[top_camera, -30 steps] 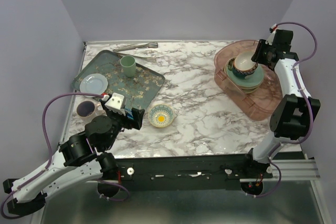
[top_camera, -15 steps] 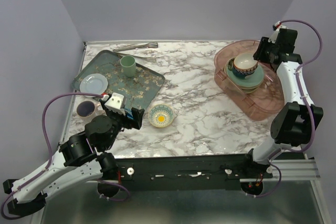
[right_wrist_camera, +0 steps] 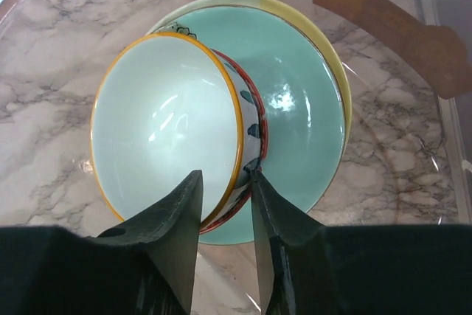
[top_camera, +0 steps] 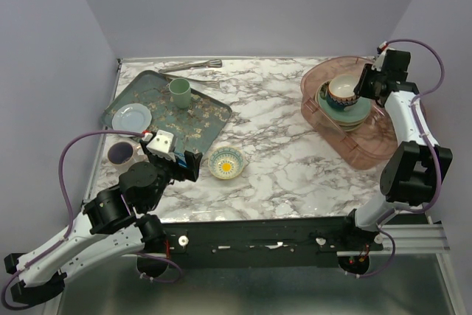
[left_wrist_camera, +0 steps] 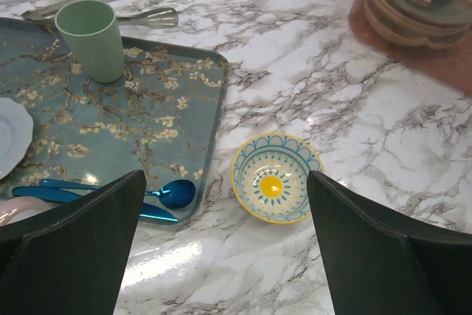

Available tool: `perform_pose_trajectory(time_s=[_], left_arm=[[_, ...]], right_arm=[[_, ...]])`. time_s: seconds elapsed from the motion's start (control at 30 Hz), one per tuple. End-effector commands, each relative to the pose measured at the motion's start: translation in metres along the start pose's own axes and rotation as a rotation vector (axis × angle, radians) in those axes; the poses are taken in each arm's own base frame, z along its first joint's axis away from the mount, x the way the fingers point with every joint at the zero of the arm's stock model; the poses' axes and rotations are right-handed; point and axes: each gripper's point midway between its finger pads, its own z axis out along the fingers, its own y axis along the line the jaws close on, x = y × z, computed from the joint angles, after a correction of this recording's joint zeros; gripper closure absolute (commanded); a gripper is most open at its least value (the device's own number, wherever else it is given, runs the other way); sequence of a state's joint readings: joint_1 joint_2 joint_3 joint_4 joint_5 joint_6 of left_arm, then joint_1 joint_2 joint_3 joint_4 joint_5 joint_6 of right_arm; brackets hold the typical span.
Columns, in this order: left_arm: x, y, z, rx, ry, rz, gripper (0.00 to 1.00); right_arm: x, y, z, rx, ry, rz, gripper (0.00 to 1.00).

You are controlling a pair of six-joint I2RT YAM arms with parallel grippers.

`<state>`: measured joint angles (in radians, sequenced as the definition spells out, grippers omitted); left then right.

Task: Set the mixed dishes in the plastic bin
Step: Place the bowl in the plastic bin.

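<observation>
Right hand (right_wrist_camera: 223, 176) straddling thin rim of glossy round bowl (right_wrist_camera: 162, 123), one finger inside, one outside; cannot tell if clamping. Bowl sitting on smooth mint plate (right_wrist_camera: 302, 86), stacked in translucent round-cornered plastic bin (top_camera: 369, 149). Left hand (left_wrist_camera: 225, 175) spread wide, hovering to left of small patterned bowl (left_wrist_camera: 276, 176) on veined marble surface (left_wrist_camera: 332, 71).

Two bowls, a blue-yellow patterned bowl (left_wrist_camera: 276, 186) and an orange-rimmed bowl (right_wrist_camera: 166, 130); one mint-green cup (left_wrist_camera: 92, 38); one pale-blue plate (top_camera: 133, 116); one dark-green floral tray (left_wrist_camera: 162, 94); one metal tongs (top_camera: 192, 66); one pinkish translucent bin (top_camera: 369, 151).
</observation>
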<state>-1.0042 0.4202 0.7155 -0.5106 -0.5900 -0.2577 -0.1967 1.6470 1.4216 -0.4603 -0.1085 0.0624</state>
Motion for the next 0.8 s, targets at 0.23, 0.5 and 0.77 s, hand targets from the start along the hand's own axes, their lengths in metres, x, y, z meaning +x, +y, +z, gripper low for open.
perform_pose_trajectory(time_s=[0.23, 0.5, 0.77], left_arm=[[0.005, -0.003, 0.005, 0.007, 0.011, 0.010, 0.01], [0.006, -0.004, 0.007, 0.013, 0.015, 0.010, 0.01], [0.011, -0.010, 0.013, 0.039, 0.044, 0.013, 0.01]], right_arm=[[0.004, -0.016, -0.002, 0.044, -0.013, 0.016, 0.66], [-0.002, -0.008, -0.008, -0.059, -0.029, 0.060, 0.56], [-0.013, 0.009, -0.037, -0.196, -0.092, 0.053, 0.41]])
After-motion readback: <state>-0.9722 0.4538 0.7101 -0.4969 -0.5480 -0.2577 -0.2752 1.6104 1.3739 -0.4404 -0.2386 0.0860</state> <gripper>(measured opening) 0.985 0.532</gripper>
